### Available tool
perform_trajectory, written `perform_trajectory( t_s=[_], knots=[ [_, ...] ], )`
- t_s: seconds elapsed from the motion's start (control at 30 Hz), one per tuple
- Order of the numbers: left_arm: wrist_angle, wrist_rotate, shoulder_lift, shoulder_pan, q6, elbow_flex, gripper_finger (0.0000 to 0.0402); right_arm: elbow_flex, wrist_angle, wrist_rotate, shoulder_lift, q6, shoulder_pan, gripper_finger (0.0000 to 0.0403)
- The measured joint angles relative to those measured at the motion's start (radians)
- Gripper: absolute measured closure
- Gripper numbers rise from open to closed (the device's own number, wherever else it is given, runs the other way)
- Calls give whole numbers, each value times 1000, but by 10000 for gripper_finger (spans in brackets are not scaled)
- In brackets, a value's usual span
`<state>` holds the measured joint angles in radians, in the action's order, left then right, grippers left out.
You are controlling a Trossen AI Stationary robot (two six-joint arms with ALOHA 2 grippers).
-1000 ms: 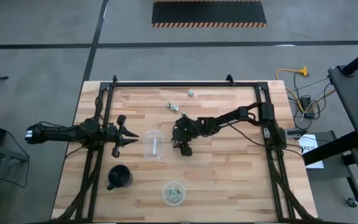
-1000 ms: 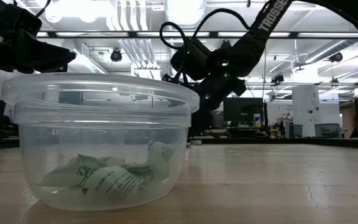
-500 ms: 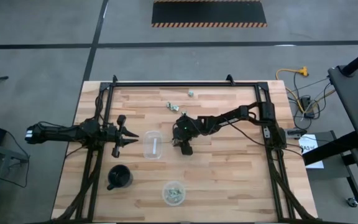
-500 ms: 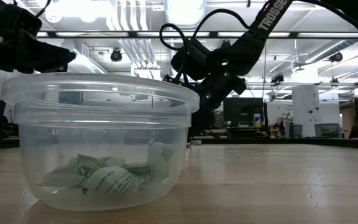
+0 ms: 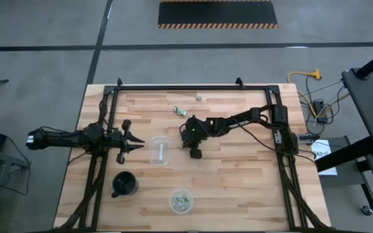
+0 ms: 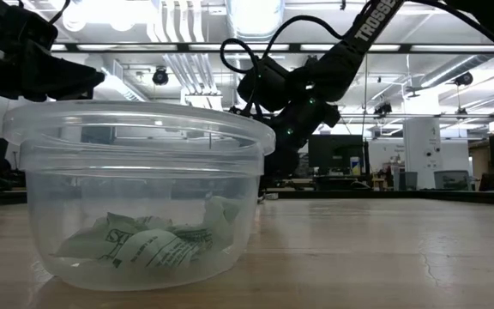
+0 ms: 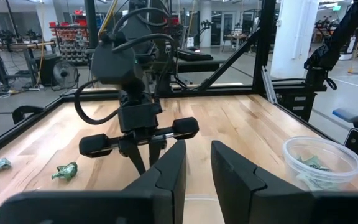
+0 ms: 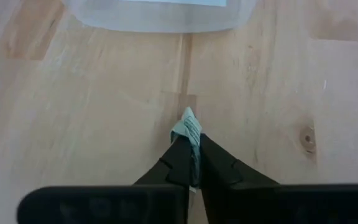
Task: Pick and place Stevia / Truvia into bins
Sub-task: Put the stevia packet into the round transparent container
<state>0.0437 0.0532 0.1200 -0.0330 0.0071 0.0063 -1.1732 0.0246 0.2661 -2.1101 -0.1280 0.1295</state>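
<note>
My right gripper points down at the table's middle, just right of the squarish clear bin, and is shut on a pale green and white Stevia packet. My left gripper waits left of that bin, its fingers a little apart with nothing between them. The round clear bin near the front edge holds several packets. Three loose packets lie on the wood toward the far edge. My right gripper pinches the packet between its two fingertips, coming from above and pointing down. One end of the packet sticks out past the tips toward the squarish bin. Whether the packet is clear of the wood, I cannot tell.
A black mug stands at the front left, near the round bin. A black frame runs along the table's far edge and sides. Bare wood lies right of the right gripper.
My right gripper has shut on the packet and edged slightly toward the table's right side. The left arm and both bins have kept still.
</note>
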Motion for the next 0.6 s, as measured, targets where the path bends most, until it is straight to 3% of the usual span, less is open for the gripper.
perform_trajectory(
  t_s=[0.27, 0.43, 0.6],
  knots=[
    [0, 0, 2, 0, 0, 0, 344, 4, 19, 70, 3, -26, 5, 394],
    [0, 0, 2, 0, 0, 0, 344, 16, 32, 195, 23, -42, -8, 395],
    [-1, 0, 4, 0, 0, 0, 344, 25, 166, 343, 39, -53, -53, 395]
  ],
)
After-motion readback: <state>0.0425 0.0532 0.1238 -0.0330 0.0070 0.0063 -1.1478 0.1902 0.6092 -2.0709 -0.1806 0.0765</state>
